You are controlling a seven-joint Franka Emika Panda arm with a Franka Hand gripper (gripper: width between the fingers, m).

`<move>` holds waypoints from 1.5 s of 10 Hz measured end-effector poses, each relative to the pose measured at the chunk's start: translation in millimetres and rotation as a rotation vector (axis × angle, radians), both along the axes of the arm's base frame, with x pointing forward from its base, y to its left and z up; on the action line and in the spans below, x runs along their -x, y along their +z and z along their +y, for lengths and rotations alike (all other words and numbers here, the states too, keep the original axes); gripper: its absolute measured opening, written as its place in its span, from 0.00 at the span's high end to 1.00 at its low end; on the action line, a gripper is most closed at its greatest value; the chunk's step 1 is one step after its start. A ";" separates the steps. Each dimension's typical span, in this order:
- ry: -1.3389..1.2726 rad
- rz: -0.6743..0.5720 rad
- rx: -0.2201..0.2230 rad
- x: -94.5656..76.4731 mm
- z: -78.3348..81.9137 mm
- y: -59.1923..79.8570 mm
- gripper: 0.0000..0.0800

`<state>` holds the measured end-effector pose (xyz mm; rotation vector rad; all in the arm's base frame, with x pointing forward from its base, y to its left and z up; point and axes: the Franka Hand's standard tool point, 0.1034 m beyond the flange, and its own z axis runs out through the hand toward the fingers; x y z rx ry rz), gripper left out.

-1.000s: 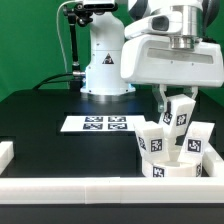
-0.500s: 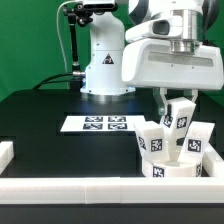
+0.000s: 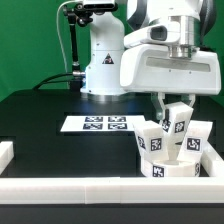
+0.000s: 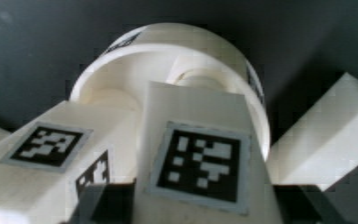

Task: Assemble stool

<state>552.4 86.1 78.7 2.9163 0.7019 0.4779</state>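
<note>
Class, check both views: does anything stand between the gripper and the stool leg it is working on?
Nothing visible does. The gripper is closed on the tilted leg, just above the seat.

A white middle leg (image 4: 202, 140) fills the near field, its black-and-white square tag (image 4: 202, 168) facing the lens. Beyond it, toward twelve o'clock, rises the round white seat (image 4: 167, 62) (a rim tag (image 4: 123, 41) shows on its edge at about eleven). A second leg (image 4: 51, 142), also tagged, lies at eight o'clock of the middle one, and a white frame wall, plain-faced, at three. The dark table (image 4: 25, 50) lies behind.
</note>
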 end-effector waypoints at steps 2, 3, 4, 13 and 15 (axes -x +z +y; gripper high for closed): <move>0.001 -0.028 -0.008 1.4 2.2 -0.6 0.59; 0.004 -0.044 -0.011 2.0 2.5 -1.0 0.59; 0.005 -0.052 -0.012 2.0 2.2 -0.9 0.59; -0.007 0.034 -0.009 4.1 5.0 17.5 0.19; -0.020 0.086 -0.001 -0.6 2.5 24.9 0.19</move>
